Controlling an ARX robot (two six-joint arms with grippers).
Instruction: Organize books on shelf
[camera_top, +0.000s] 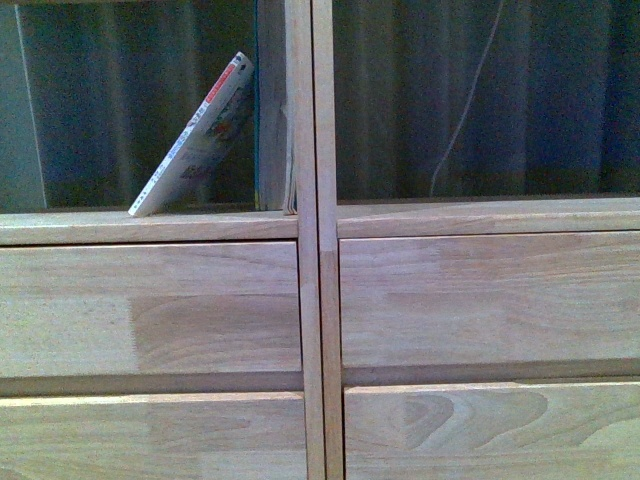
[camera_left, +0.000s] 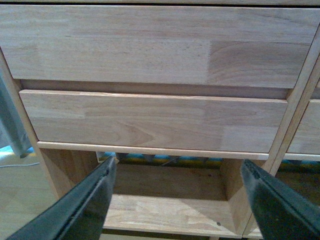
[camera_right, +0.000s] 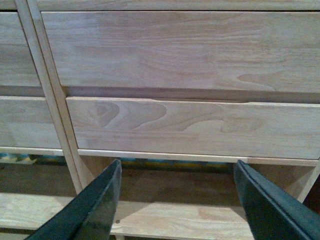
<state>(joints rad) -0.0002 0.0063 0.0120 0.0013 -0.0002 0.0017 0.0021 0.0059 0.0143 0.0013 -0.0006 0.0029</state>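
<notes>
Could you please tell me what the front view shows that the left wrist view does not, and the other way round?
Only the front view shows the white book leaning tilted in the upper left compartment, and a slim book standing upright by the divider. Only the left wrist view shows the left gripper, its fingers wide apart and empty, and the bare bottom compartment. Both show the wooden shelf with its plain drawer fronts.

Matt pale wood shelf (camera_top: 150, 300), glossy paper book (camera_top: 195, 140).
</notes>
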